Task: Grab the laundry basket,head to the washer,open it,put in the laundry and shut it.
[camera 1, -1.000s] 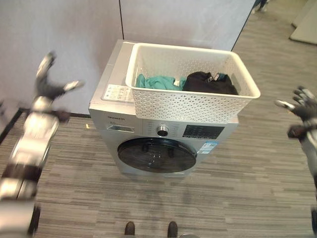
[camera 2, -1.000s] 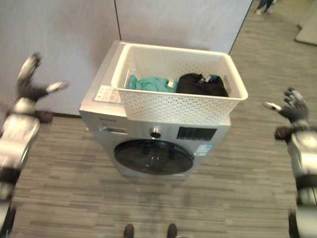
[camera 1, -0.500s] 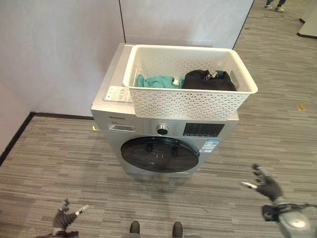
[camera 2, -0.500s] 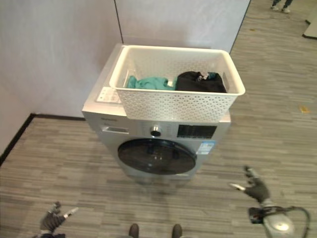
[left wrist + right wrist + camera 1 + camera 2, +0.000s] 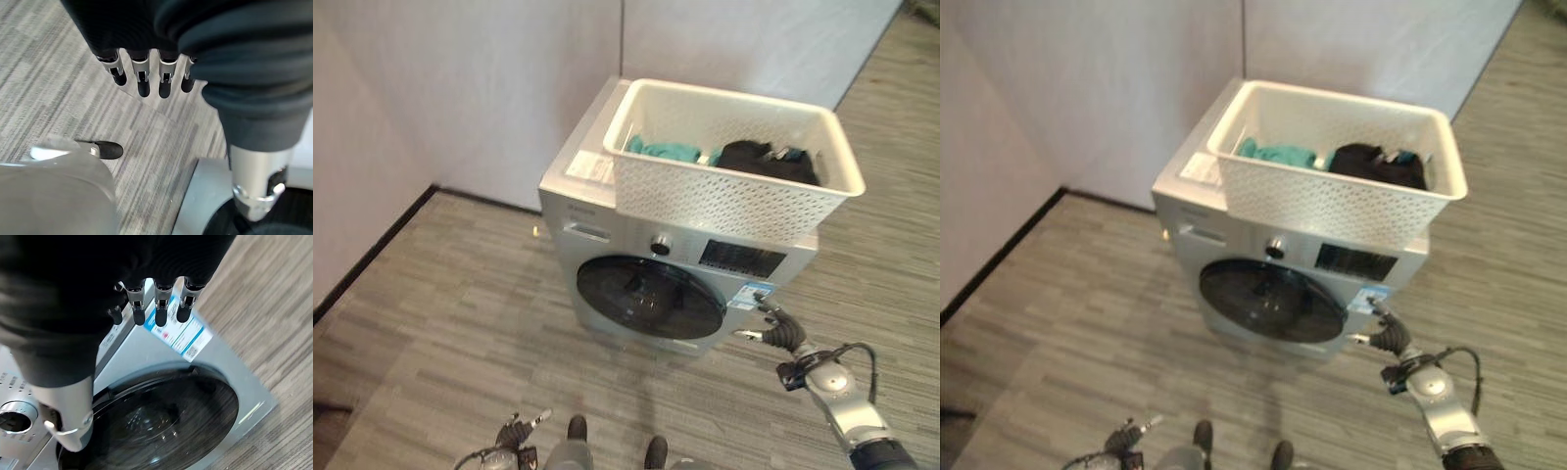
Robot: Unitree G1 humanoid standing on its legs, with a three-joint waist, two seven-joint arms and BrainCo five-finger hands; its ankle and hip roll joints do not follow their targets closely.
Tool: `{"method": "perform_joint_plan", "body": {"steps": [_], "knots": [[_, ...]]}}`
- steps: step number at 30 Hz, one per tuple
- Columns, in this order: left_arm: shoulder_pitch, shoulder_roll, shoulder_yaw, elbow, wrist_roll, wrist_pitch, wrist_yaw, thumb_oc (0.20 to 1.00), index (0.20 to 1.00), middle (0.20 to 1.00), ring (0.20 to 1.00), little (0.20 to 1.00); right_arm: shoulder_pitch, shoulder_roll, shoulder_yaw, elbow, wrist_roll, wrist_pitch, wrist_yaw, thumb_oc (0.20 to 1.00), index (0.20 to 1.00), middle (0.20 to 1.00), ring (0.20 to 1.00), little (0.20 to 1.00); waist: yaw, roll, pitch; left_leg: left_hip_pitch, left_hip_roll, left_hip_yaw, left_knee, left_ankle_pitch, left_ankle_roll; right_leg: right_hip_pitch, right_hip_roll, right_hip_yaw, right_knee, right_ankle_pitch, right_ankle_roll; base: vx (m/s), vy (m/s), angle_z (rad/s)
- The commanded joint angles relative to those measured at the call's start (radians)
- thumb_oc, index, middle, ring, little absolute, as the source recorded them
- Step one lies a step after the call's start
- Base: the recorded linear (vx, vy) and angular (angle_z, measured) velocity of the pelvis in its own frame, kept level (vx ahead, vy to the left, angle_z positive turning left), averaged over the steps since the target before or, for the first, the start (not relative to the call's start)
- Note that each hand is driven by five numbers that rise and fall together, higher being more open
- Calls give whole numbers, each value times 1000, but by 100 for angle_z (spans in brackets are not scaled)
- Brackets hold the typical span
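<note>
Washer (image 5: 646, 259): one, front-loading, against the wall; I saw its round dark door (image 5: 649, 297) closed.
Laundry basket (image 5: 736, 201): one, white perforated plastic, resting on top of the washer, its front edge overhanging the control panel (image 5: 734, 258).
Laundry: two pieces counted in the basket, a teal garment (image 5: 664, 150) and a black garment (image 5: 767, 160), lying side by side.
Handling, basket: I judged it light and fairly stiff, apt to flex; best taken at the rim on its two short sides.
Handling, laundry: soft and limp, it would bunch and drape; best gathered from above.
Door: I judged it rigid and hinged, to be pulled at its edge.
Right hand (image 5: 780, 331): fingers extended, loosely spread, holding nothing, near the door's lower right corner, apart from it.
Left hand (image 5: 513, 432): low over the floor (image 5: 440, 313), fingers straight, empty, well apart from the washer.
</note>
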Motion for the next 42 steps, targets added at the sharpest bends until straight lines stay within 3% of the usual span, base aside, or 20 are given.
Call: {"method": "perform_joint_plan", "body": {"steps": [1, 3, 5, 6, 8, 9, 10, 12, 14, 16, 18, 26, 27, 32, 34, 42], "knots": [[-25, 11, -62, 40, 101, -3, -19, 1000, 1000, 1000, 1000, 1000, 10, -43, -68, -23, -67, -23, -33, 1000, 1000, 1000, 1000, 1000, -13, 26, -32, 70, -66, -45, -77, -112, 31, -16, -40, 40, 49, -75, 84, 45, 178, 58], [-20, 16, -67, 42, 120, 4, -31, 1000, 1000, 1000, 1000, 1000, 8, -41, -70, -18, -78, -22, -26, 1000, 1000, 1000, 1000, 1000, -18, 27, -30, 82, -66, -48, -111, -100, 39, -35, -42, 28, 98, -79, 83, 15, 103, 38], [-1, 45, -53, 49, 146, 7, -35, 1000, 1000, 1000, 1000, 1000, -34, -36, -48, 8, -108, -16, -19, 1000, 1000, 1000, 1000, 1000, -11, 39, -27, 106, -51, -38, -179, -69, 53, -98, -60, 52, 198, -91, 118, -11, 56, -3], [-2, 45, -53, 49, 147, 7, -35, 1000, 1000, 1000, 1000, 1000, -35, -35, -47, 9, -108, -16, -19, 1000, 1000, 1000, 1000, 1000, -11, 38, -29, 103, -52, -38, -181, -65, 53, -101, -61, 53, 197, -89, 118, -9, -7, -23], [-1, 64, -26, 60, 153, 6, -25, 1000, 1000, 1000, 1000, 1000, -57, -36, -33, 16, -147, -9, -13, 1000, 1000, 1000, 1000, 1000, -2, 48, -26, 116, -45, -46, -214, -52, 56, -117, -96, 101, 198, -73, 133, -12, -102, -38], [-7, 72, 3, 57, 132, 4, -12, 1000, 1000, 1000, 1000, 1000, -65, -37, -25, 12, -177, -1, -7, 1000, 1000, 1000, 1000, 1000, 6, 56, -25, 117, -30, -61, -228, -45, 52, -118, -147, 140, 183, -45, 145, -12, -141, -21], [-7, 72, 4, 56, 132, 4, -12, 1000, 1000, 1000, 1000, 1000, -66, -37, -24, 13, -178, -1, -7, 1000, 1000, 1000, 1000, 1000, 6, 55, -25, 117, -30, -61, -228, -45, 52, -118, -147, 140, 182, -44, 145, 3, -211, 3], [-12, 80, 16, 47, 107, -5, -3, 1000, 1000, 1000, 1000, 1000, -80, -40, -9, 21, -216, 4, -10, 1000, 1000, 1000, 1000, 1000, 19, 49, -25, 110, -16, -66, -224, -45, 42, -105, -199, 150, 168, -15, 159, 17, -203, 5], [1, 83, 23, 22, 91, -7, 0, 1000, 1000, 1000, 1000, 1000, -97, -54, 17, 27, -285, 13, 0, 1000, 1000, 1000, 1000, 1000, 41, 23, -29, 100, -11, -63, -209, -52, 33, -80, -227, 125, 139, -2, 175, 67, -237, 13], [20, 82, 35, 2, 85, -8, -2, 1000, 1000, 1000, 1000, 1000, -120, -66, 48, 35, -339, 18, 6, 1000, 1000, 1000, 1000, 1000, 60, -3, -42, 96, -1, -55, -202, -53, 21, -65, -224, 93, 99, 2, 192, 109, -253, 11], [30, 77, 46, -19, 57, -10, 4, 1000, 1000, 1000, 1000, 1000, -128, -92, 75, 34, -420, 31, 17, 1000, 1000, 1000, 1000, 1000, 63, -9, -47, 86, 31, -66, -206, -37, -3, -62, -197, 88, 69, -5, 186, 61, -229, 1], [50, 43, 4, -165, -31, -41, 14, 1000, 1000, 1000, 1000, 1000, -236, -148, 181, 133, -595, 44, -32, 1000, 1000, 1000, 1000, 1000, 74, 33, 2, 45, 81, -92, -282, 35, -35, -79, -139, 47, 10, -27, 173, -56, -102, 5], [48, 38, -12, -205, -73, -53, 15, 1000, 1000, 1000, 1000, 1000, -319, -146, 234, 222, -624, 56, -73, 1000, 1000, 1000, 1000, 1000, 83, 51, 40, 7, 80, -102, -291, 57, -39, -111, -140, 43, 10, -22, 171, -162, -11, 18], [41, 37, -20, -234, -99, -63, 28, 1000, 1000, 1000, 1000, 1000, -384, -113, 264, 266, -600, 65, -102, 1000, 1000, 1000, 1000, 1000, 86, 67, 72, -35, 70, -112, -292, 72, -38, -150, -144, 47, 10, -9, 168, -96, 21, 22], [43, 31, -36, -261, -115, -71, 44, 1000, 1000, 1000, 1000, 1000, -425, -66, 269, 293, -554, 82, -141, 1000, 1000, 1000, 1000, 1000, 94, 86, 110, -86, 52, -128, -291, 87, -34, -191, -156, 49, 10, 5, 167, -101, 46, 10], [30, 20, -75, -298, -142, -91, 80, 1000, 1000, 1000, 1000, 1000, -583, 59, 335, 444, -494, 101, -243, 1000, 1000, 1000, 1000, 1000, 125, 127, 154, -178, -1, -145, -272, 94, -19, -250, -202, 48, 10, 34, 173, -46, 80, 14]]}}
